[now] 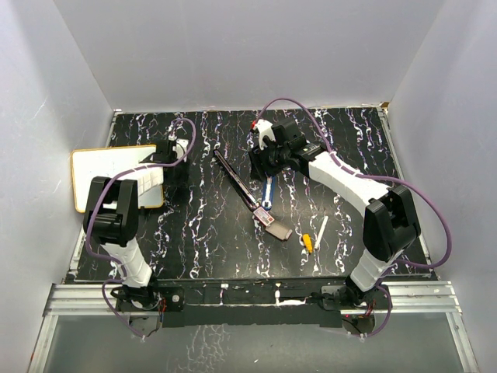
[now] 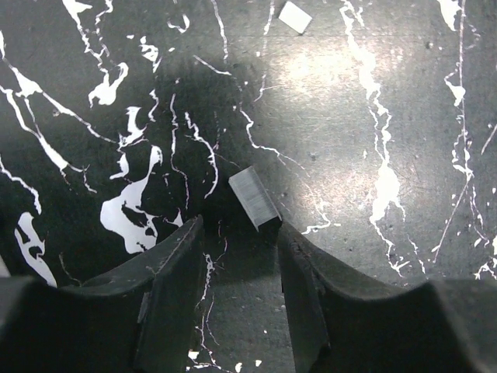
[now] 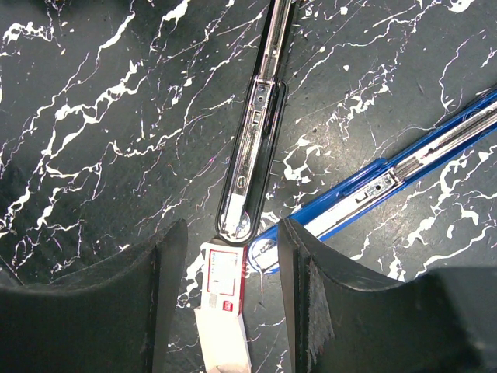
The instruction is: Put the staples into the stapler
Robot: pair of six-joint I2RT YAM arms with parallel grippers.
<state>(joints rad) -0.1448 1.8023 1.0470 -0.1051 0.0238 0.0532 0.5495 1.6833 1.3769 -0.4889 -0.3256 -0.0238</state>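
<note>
Dark fingers (image 2: pixel 167 280) of the left tool (image 2: pixel 241 233) fill the bottom of the left wrist view, spread apart and holding nothing. Just beyond their tips a short grey staple strip (image 2: pixel 255 198) lies loose on the black, white-veined table (image 2: pixel 388 93), slanted and closer to the right finger than to the left. A small pale scrap (image 2: pixel 295 17) lies well apart from it near the top of that view. From above, this tool hangs at the far left of the table, by the edge of a whiteboard (image 1: pixel 101 167). The right tool (image 3: pixel 233 233) is also released, its two fingers parted above the middle of the table. Between them in the right wrist view lies the staples box (image 3: pixel 224 299), red and white, flat on the table with one end running out of the bottom of the picture. The black stapler (image 3: pixel 252 167) lies opened out, its metal channel facing up, and its rounded near end comes right up to the far edge of the box; whether they touch I cannot tell. The blue stapler (image 3: pixel 373 190) lies opened too, angled off to the right, its near end just beside the box's far right corner. A white pen (image 1: pixel 321 230) lies further right, apart from both staplers.
</note>
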